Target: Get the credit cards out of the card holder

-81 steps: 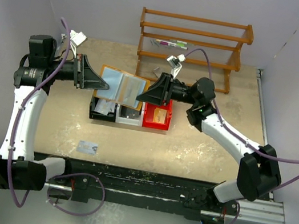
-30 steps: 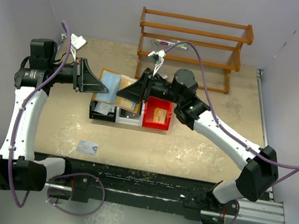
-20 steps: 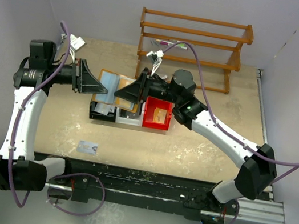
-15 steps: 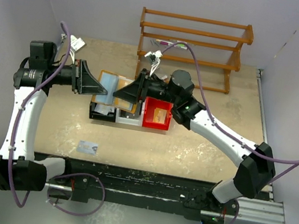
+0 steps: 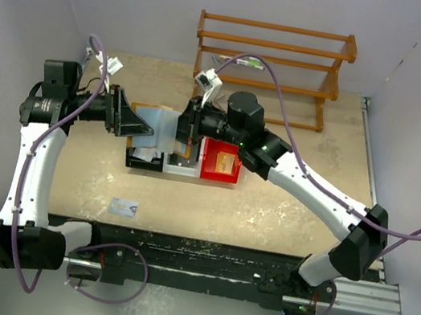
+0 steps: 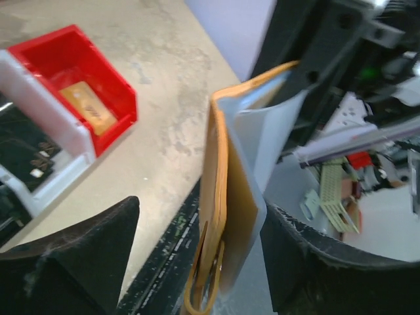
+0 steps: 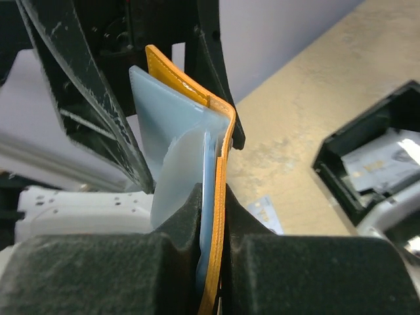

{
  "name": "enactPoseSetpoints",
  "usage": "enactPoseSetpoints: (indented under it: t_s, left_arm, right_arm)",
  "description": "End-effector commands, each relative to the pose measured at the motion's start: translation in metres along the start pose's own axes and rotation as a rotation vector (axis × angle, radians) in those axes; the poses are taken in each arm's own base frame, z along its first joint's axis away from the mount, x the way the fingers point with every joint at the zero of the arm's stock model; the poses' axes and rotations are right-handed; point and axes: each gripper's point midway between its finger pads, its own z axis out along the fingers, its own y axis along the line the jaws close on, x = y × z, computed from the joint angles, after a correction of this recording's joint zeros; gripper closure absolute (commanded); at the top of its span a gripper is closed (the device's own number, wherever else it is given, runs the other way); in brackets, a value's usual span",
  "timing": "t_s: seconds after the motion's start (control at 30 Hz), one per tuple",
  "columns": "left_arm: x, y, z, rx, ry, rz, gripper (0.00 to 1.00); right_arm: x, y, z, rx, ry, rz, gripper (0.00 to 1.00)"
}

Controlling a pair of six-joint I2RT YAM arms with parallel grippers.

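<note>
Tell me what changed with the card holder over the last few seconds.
The right arm swung left and twisted, turning a leaf of the card holder; its jaws now pinch it. The left arm opened its jaws and let go. The bins, rack and loose card stayed put.

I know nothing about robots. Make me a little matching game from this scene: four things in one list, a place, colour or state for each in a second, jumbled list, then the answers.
Things:
1. left gripper
2. right gripper
3. card holder
4. loose card

Descriptions:
A. tan-orange outside, pale blue inside
B. lying flat on the table, near its front edge
C. jaws open, one on either side of the card holder
D. shut on the card holder

Pairs: 1-C, 2-D, 3-A, 4-B
</note>
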Motion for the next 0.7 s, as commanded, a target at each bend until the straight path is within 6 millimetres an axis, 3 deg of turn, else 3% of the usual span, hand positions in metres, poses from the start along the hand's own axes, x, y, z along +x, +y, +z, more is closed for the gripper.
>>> enactPoseSetpoints:
  t_s: [0.0, 0.17, 0.23, 0.33, 0.5, 0.67]
  left_arm:
    - [-0.006, 0.033, -0.003, -0.184, -0.028, 0.099, 0.21]
    - [0.001, 0.038, -0.002, -0.184, -0.021, 0.100, 0.17]
    - [0.005, 0.029, -0.002, -0.140, -0.012, 0.142, 0.15]
    - [0.011, 0.016, -0.003, -0.096, -0.018, 0.218, 0.05]
    - [0.012, 0.028, -0.005, -0.169, -0.048, 0.279, 0.06]
    - [0.004, 0.068, -0.014, -0.376, -0.049, 0.264, 0.12]
  right_arm:
    - [-0.019, -0.029, -0.012, 0.324, 0.006, -0.142, 1.00]
    - [-0.011, -0.072, -0.019, 0.657, 0.063, -0.247, 1.00]
    - [-0.009, -0.083, -0.023, 0.743, 0.078, -0.281, 1.00]
    - [-0.010, -0.092, -0.029, 0.829, 0.084, -0.313, 1.00]
    - [-0.019, -0.083, -0.023, 0.867, 0.072, -0.358, 1.00]
    - [-0.021, -0.054, -0.008, 0.711, 0.049, -0.323, 1.00]
